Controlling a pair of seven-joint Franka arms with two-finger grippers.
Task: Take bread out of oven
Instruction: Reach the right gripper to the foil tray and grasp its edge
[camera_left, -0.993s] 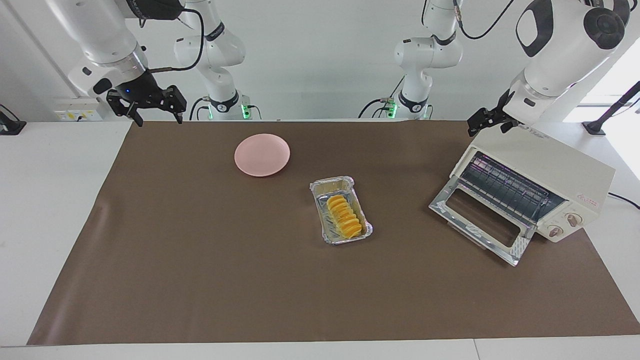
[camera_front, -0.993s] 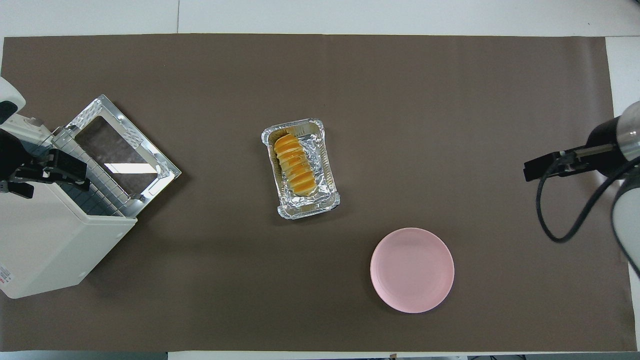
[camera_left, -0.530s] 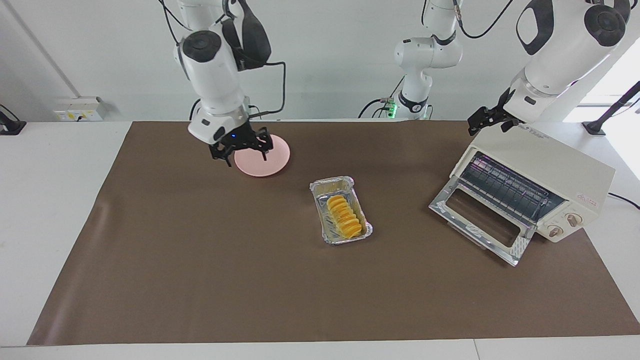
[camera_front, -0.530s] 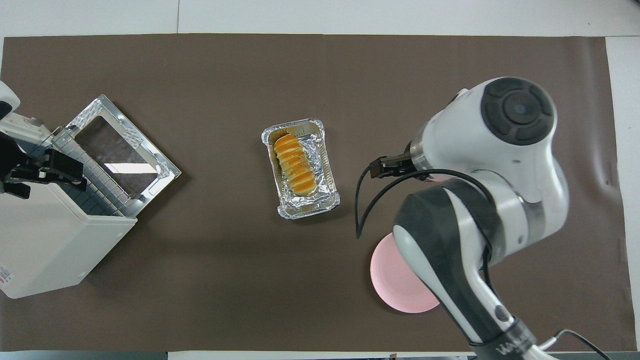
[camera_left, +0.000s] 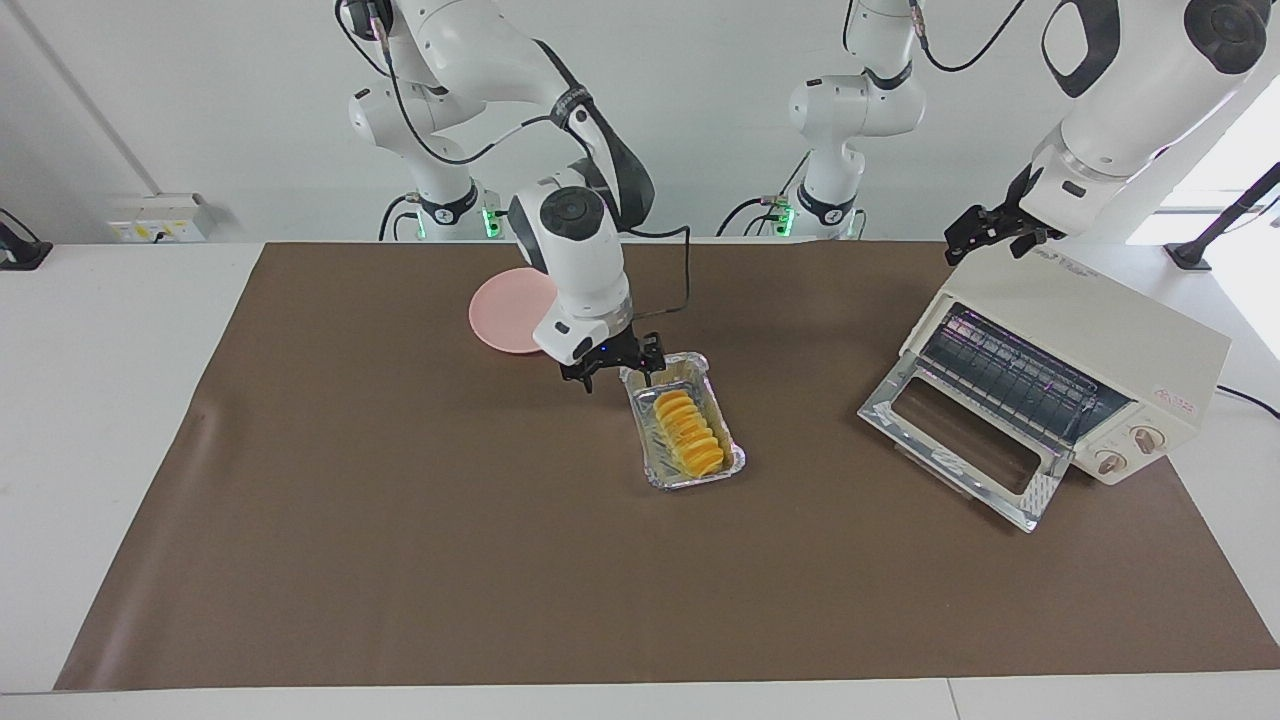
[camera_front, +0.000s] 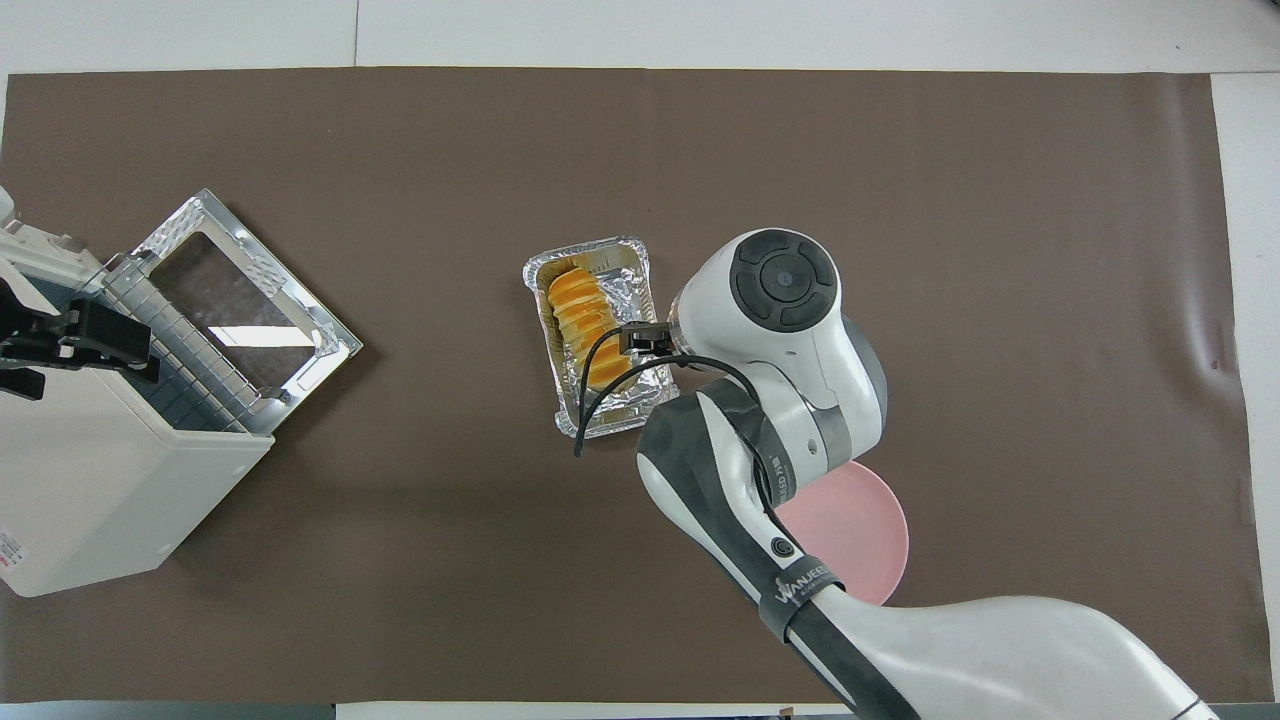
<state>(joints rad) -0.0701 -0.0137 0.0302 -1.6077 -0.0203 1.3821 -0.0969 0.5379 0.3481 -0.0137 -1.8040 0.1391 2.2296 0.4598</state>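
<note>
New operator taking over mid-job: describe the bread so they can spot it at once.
Start at the brown mat and find the cream oven, door dropped open, at the left arm's end. Mid-mat beside it sits a silver foil tray, farther from the robots than the pink plate. The bread lies in that tray: the only golden, ridged loaf.

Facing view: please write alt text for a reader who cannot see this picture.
The right gripper, open, hangs over one long side of a silver foil tray holding a ridged golden bread loaf. A cream toaster oven stands door-down toward the left arm's end, the left gripper waiting above it. A round pink plate lies nearer the robots.
</note>
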